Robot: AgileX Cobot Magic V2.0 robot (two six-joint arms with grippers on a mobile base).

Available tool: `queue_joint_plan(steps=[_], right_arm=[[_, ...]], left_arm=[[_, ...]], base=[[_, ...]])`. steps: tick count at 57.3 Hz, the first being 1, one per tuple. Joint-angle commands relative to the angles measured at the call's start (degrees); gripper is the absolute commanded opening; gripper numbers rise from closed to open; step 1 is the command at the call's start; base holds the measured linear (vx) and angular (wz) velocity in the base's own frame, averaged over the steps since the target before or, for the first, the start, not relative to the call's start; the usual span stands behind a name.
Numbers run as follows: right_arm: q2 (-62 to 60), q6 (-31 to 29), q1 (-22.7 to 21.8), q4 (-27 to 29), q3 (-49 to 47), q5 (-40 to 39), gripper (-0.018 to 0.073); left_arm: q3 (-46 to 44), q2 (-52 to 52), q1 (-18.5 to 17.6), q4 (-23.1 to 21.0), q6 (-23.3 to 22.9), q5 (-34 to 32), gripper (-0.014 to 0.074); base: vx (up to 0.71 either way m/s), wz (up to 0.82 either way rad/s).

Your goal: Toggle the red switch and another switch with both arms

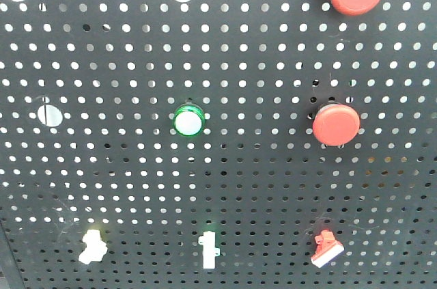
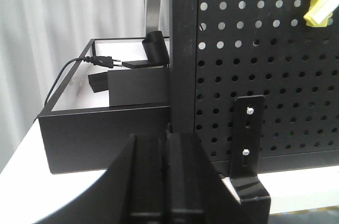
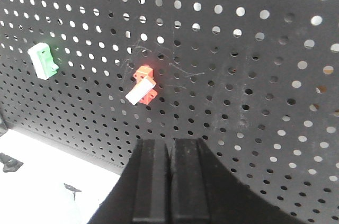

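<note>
Pegboard panel (image 1: 136, 186), black, perforated, upright; the landmark for all entries. Lower row, leftmost: pale yellow toggle switch (image 1: 91, 246), small, rigid plastic, fixed to the panel; whitish lever. Centre of that row: white toggle (image 1: 209, 249), green glow above. Rightmost: red toggle switch (image 1: 326, 248), white lever tip angled down-left in the right wrist view (image 3: 142, 90). Both task switches judged light-action, stiff-bodied, not for grasping: push the lever tip only, along its throw; a smooth lever may let a fingertip slide off. Left tool (image 2: 167, 181), black, fingers pressed together, low before the panel's left edge, well below the yellow switch (image 2: 319, 2). Right tool (image 3: 170, 181), likewise closed, empty, below the red switch.
</note>
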Motion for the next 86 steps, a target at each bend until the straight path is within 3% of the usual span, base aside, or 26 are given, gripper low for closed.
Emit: queue_joint_plan(steps=[1, 16, 19, 23, 30, 34, 42, 52, 86], right_arm=[[0.6, -0.1, -0.3, 0.7, -1.5, -4.0, -0.0006], [0.6, -0.1, -0.3, 0.4, -1.5, -4.0, -0.0006], [0.5, -0.1, -0.3, -2.2, -1.5, -4.1, -0.0006], [-0.1, 1.0, -0.6, -10.5, -0.5, -6.0, -0.0006], [-4.5, 10.6, -4.7, -22.6, 8.3, -16.1, -0.0006], [-8.3, 15.4, -7.9, -25.9, 15.4, -23.7, -0.0006], [-16.2, 21.8, -14.7, -24.5, 27.8, -32.7, -0.0006], [-21.9, 28.6, -19.6, -24.5, 33.9, -31.1, -0.0006], [-21.5, 28.1, -20.3, -24.7, 33.8, -28.4, -0.0006]], left_arm=[[1.1, -1.1, 0.1, 0.0, 0.1, -4.4, 0.0003], [1.1, -1.1, 0.1, 0.0, 0.1, -4.4, 0.0003], [1.1, -1.1, 0.1, 0.0, 0.1, -4.4, 0.0003], [1.1, -1.1, 0.1, 0.0, 0.1, -4.4, 0.0003], [1.1, -1.1, 0.1, 0.0, 0.1, -4.4, 0.0003], [1.1, -1.1, 0.1, 0.0, 0.1, -4.4, 0.0003], [1.1, -1.1, 0.1, 0.0, 0.1, -4.4, 0.0003], [1.1, -1.0, 0.1, 0.0, 0.1, -4.4, 0.0003], [1.1, -1.0, 0.1, 0.0, 0.1, -4.4, 0.0003]], base=[[0.00, 0.00], [0.00, 0.00], [0.00, 0.00], [0.00, 0.00], [0.00, 0.00], [0.00, 0.00], [0.00, 0.00], [0.00, 0.00], [0.00, 0.00]])
